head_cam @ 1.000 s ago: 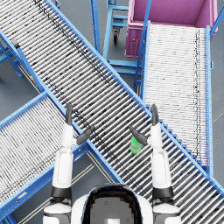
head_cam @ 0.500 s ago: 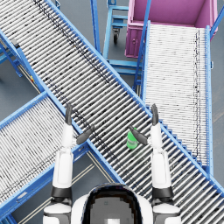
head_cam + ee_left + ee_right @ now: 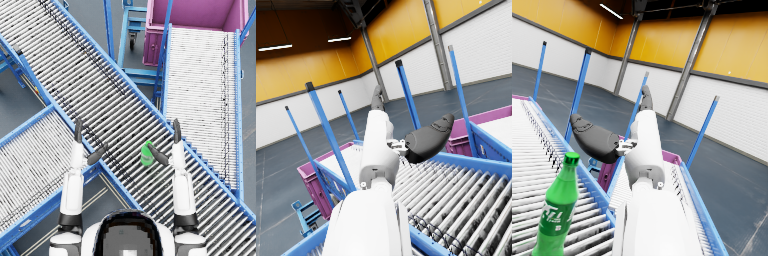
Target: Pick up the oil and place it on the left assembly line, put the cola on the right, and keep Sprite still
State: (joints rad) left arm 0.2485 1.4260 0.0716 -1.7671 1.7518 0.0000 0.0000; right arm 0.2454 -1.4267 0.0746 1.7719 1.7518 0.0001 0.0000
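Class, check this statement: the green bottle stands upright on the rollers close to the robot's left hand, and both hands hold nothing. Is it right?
Not quite. The green bottle stands upright on the rollers close to the right hand, not the left hand. The head view shows this. The rest stands: both hands hold nothing.

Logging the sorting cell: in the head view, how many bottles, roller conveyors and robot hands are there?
Sprite bottle: 1
Roller conveyors: 3 (middle conveyor, left conveyor, right conveyor)
Hands: 2 (left hand, right hand)
Total: 6
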